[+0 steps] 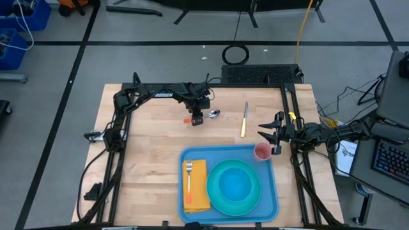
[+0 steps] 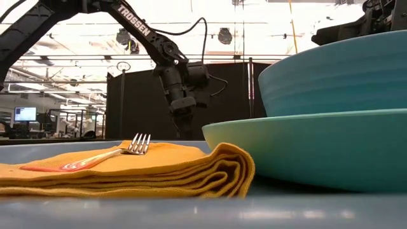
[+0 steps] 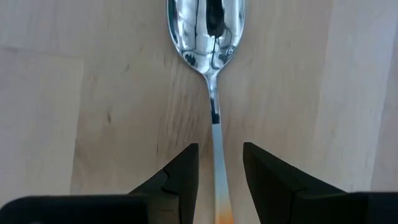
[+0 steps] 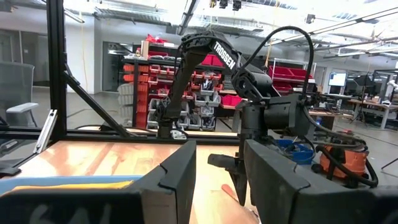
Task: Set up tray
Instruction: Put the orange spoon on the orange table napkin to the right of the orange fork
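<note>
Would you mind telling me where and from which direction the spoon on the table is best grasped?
Grip the spoon on its slim straight handle, probably just behind the bowl, coming straight down from above. It lies flat on the table, and the left gripper already straddles the handle with open fingers either side.

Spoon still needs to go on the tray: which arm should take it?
Left. Its claw already straddles the spoon handle, open. The right claw waits by the pink cup at the tray corner.
</note>
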Action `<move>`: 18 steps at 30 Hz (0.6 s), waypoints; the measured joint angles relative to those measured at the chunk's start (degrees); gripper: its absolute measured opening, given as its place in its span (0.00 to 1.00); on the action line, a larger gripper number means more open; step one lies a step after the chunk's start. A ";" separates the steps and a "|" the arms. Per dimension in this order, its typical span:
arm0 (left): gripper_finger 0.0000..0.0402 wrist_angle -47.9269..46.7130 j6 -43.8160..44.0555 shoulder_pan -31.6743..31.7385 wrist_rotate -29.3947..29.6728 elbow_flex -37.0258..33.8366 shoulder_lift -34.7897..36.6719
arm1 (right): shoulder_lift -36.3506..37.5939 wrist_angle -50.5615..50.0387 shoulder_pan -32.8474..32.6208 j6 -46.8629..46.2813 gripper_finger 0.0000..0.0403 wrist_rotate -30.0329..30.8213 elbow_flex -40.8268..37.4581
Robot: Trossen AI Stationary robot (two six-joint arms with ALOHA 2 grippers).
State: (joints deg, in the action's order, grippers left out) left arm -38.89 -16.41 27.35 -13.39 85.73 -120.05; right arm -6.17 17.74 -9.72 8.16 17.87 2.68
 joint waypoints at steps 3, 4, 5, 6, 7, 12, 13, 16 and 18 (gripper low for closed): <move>0.32 1.00 -0.14 0.00 -0.39 0.00 0.09 | -0.02 0.02 -0.01 0.00 0.31 0.00 0.00; 0.32 1.38 -0.21 0.00 -0.63 0.01 0.09 | 0.00 0.00 0.00 0.00 0.31 -0.02 0.00; 0.32 1.58 -0.16 0.00 -0.52 0.00 0.09 | 0.00 -0.02 0.00 0.01 0.31 -0.02 0.00; 0.32 1.79 -0.13 0.00 -0.48 -0.01 0.09 | 0.00 -0.02 0.00 0.01 0.31 -0.02 0.00; 0.32 2.08 -0.16 0.01 -0.48 0.01 0.09 | 0.00 -0.02 0.00 0.02 0.31 -0.02 0.00; 0.32 2.19 -0.01 0.22 -0.96 -0.02 -1.39 | 0.00 -0.03 0.00 0.00 0.31 -0.02 0.00; 0.32 2.38 -0.17 0.18 -0.65 -0.02 -1.84 | 0.00 -0.05 0.00 0.01 0.31 -0.02 0.00; 0.32 2.60 0.04 0.16 0.39 0.15 -2.29 | 0.02 0.03 -0.01 0.00 0.31 -0.01 0.00; 0.32 2.68 -0.09 -0.11 0.64 0.16 -2.32 | 0.00 -0.03 -0.01 0.00 0.31 -0.03 0.00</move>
State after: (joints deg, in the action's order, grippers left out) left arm -36.22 -16.50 27.24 -12.76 85.89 -122.37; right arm -6.17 17.71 -9.73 8.16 17.84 2.68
